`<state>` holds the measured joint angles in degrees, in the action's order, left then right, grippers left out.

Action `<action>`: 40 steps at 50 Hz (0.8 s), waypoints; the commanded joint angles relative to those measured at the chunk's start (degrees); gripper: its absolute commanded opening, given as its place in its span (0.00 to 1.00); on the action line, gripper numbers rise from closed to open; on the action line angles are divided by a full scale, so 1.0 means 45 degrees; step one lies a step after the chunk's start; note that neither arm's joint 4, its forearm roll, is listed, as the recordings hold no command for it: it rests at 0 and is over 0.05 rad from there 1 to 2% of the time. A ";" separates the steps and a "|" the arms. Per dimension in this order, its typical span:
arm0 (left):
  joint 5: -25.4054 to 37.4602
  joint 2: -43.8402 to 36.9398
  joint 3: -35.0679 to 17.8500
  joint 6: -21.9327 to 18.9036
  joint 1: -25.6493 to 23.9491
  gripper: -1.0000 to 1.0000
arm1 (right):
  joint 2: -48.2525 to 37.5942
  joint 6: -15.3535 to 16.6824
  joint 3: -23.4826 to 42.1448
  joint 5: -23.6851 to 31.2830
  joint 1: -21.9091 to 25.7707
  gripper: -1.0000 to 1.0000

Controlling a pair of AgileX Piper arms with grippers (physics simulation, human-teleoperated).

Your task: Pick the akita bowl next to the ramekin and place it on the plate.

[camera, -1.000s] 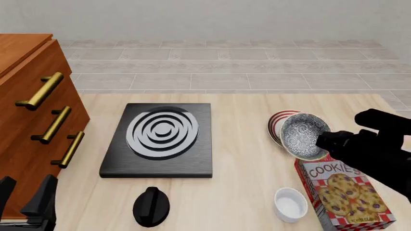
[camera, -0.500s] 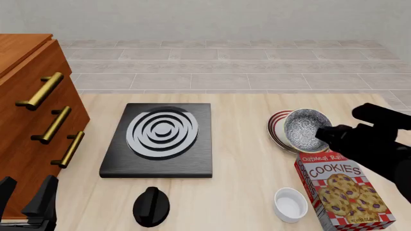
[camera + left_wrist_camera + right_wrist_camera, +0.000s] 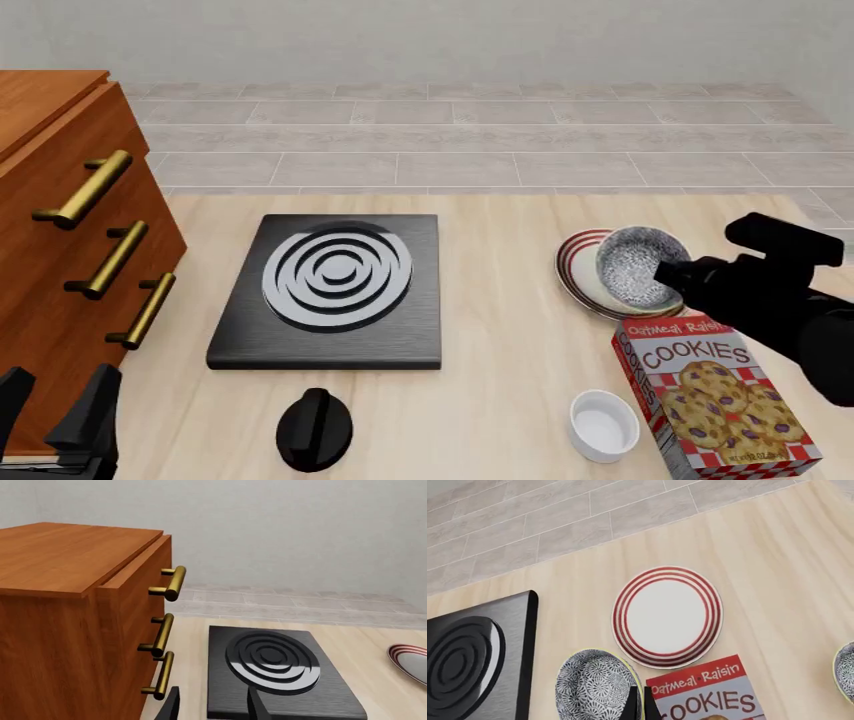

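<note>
My right gripper [image 3: 671, 279] is shut on the rim of the speckled blue-grey akita bowl [image 3: 635, 267]. The bowl hangs tilted over the right part of the red-ringed plate [image 3: 573, 262]. In the right wrist view the akita bowl [image 3: 595, 685] sits between the gripper's [image 3: 639, 702] fingers, and the plate [image 3: 667, 616] lies bare beyond it. The plain white ramekin [image 3: 603, 423] stands near the table's front edge, left of the cookie box. My left gripper [image 3: 54, 412] rests open at the front left corner, holding nothing.
A red cookies box [image 3: 714, 397] lies just in front of the plate. A black stove plate [image 3: 334, 290] stands left of the table's middle, with a black knob [image 3: 316, 428] before it. A wooden drawer cabinet [image 3: 67, 240] stands at the left. A second patterned bowl [image 3: 847, 672] shows at the right wrist view's edge.
My right gripper has carried the akita bowl away from the cookies box and farther over the plate. The left arm has not moved.
</note>
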<state>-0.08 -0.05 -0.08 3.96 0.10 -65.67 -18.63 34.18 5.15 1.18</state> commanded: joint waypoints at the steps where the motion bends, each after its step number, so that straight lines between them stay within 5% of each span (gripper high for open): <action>1: 0.0011 0.0000 -0.0003 0.0016 0.0003 1.00 | -0.0587 0.0007 0.0023 -0.0501 -0.0260 0.00; 40: 0.0057 -0.0006 0.0002 0.0000 0.0016 1.00 | -0.2445 0.0125 0.0409 -0.1666 -0.0722 0.00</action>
<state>0.09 -0.07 -0.07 4.01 0.21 -75.03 -18.06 35.14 -1.29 -1.51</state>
